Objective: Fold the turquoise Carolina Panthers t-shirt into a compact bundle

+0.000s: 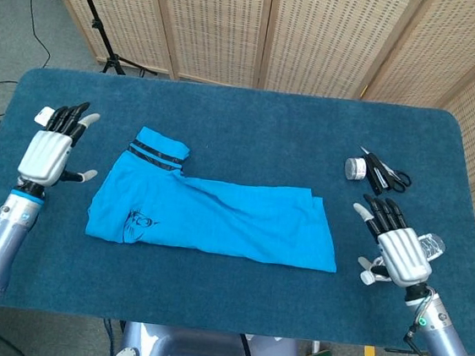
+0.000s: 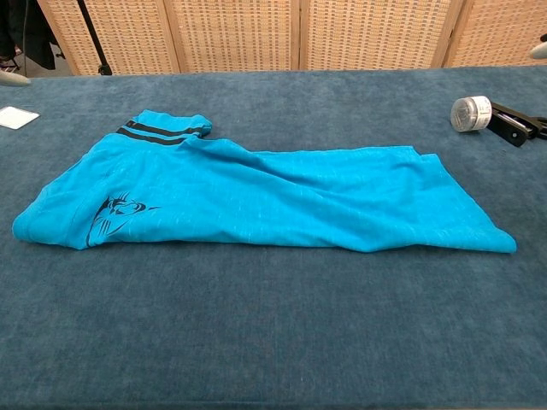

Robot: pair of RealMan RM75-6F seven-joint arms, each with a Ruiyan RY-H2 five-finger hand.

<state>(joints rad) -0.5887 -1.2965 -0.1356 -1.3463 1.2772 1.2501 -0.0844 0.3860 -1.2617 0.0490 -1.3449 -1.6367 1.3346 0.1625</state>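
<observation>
Left hand [image 1: 51,152] is hovering over the far left of the bench [image 1: 252,116], fingers [image 1: 74,114] spread and holding nothing, well clear of the shirt. There's a small white card [image 2: 17,117] right by it.

The shirt [image 1: 217,214] sits in the middle of the bench, already folded lengthwise into a long flat strip running left to right. It's bright turquoise, with a black-striped sleeve cuff [image 1: 160,150] poking out at the back left corner and the dark panther logo [image 1: 138,219] near the left end. The fabric looks soft and a bit rumpled, with a diagonal ridge across the middle, and the left end fans out wider than the rest.

My guess at the step in hand is folding the strip end over end. I'd tuck that loose sleeve in first, then grab both corners of one short end together, lift just enough to clear the cloth, and lay it down square so the edges line up. Smooth the ridge out beforehand or it'll get lumpy.

Right hand [image 1: 400,250] is near the front right edge, also empty with fingers apart, just beside a clear plastic bottle [image 1: 428,245]. Behind it are a small jar [image 1: 356,168] and black scissors [image 1: 384,173], both well apart from the shirt.
</observation>
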